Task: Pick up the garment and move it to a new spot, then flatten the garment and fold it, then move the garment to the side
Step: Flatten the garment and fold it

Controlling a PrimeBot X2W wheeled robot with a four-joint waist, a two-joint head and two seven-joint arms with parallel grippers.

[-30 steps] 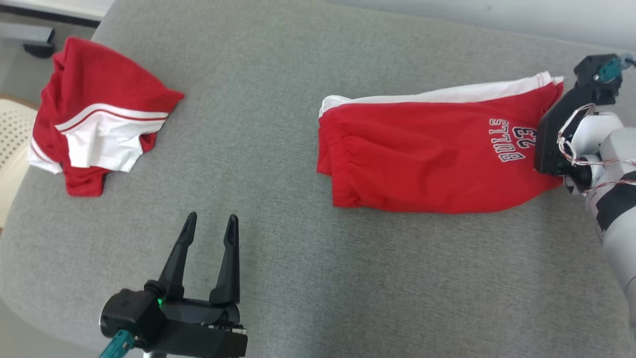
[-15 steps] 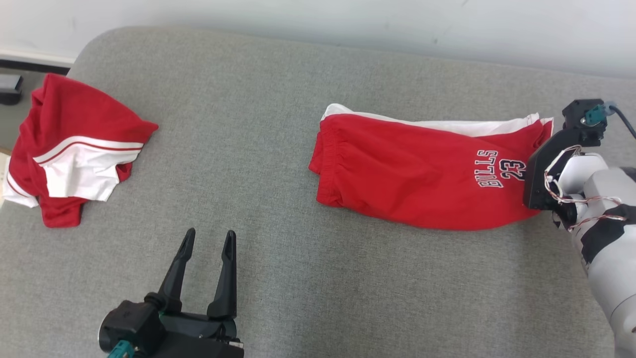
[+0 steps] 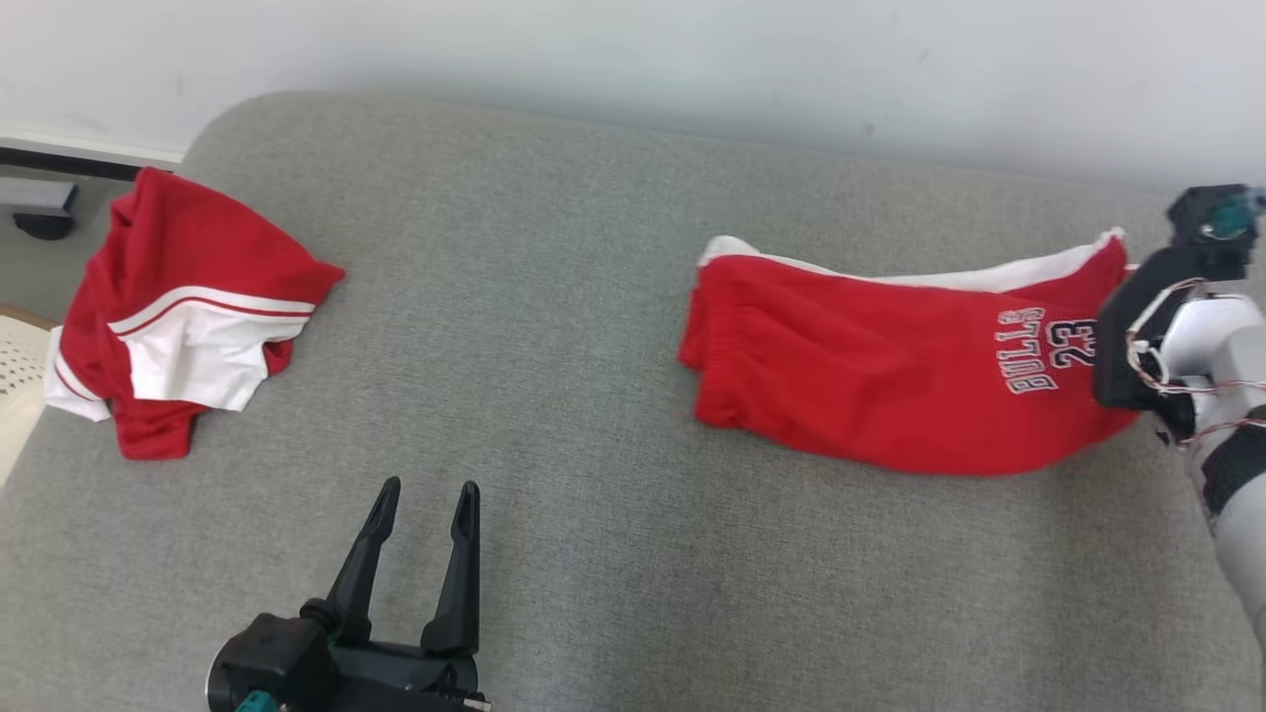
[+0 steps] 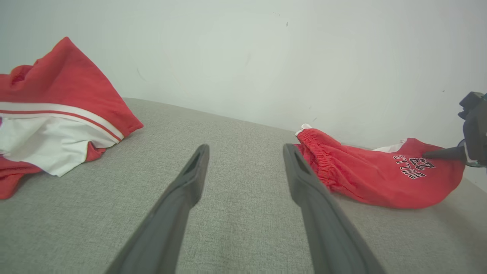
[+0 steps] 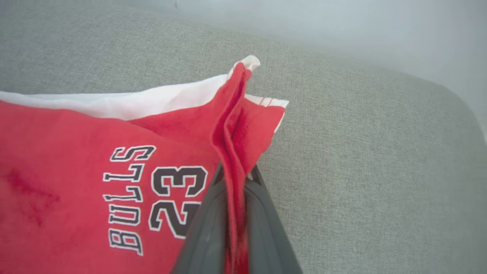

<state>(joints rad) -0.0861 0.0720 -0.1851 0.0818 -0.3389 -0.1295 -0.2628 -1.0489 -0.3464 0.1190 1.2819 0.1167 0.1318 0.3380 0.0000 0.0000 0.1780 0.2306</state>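
The garment (image 3: 890, 396) is a pair of red shorts with white trim and "BULLS 23" print, lying folded on the right of the grey cushion (image 3: 554, 297). My right gripper (image 3: 1116, 331) is shut on the garment's right hem; in the right wrist view the red cloth (image 5: 76, 152) is pinched between the two fingers (image 5: 207, 228) and the hem stands slightly raised. My left gripper (image 3: 427, 489) hovers open over bare cushion at the lower left, apart from the garment (image 4: 373, 179), with nothing between its fingers (image 4: 190, 179).
A second red and white garment (image 3: 188, 307) lies crumpled near the cushion's left edge. A pale wall (image 3: 633, 59) runs behind the cushion. A beige perforated seat (image 3: 15, 396) and a dark object (image 3: 40, 208) lie beyond the left edge.
The head camera has shifted. My right gripper has dragged the garment to the right, widening its gap from the crumpled garment. The left gripper stays open and in place.
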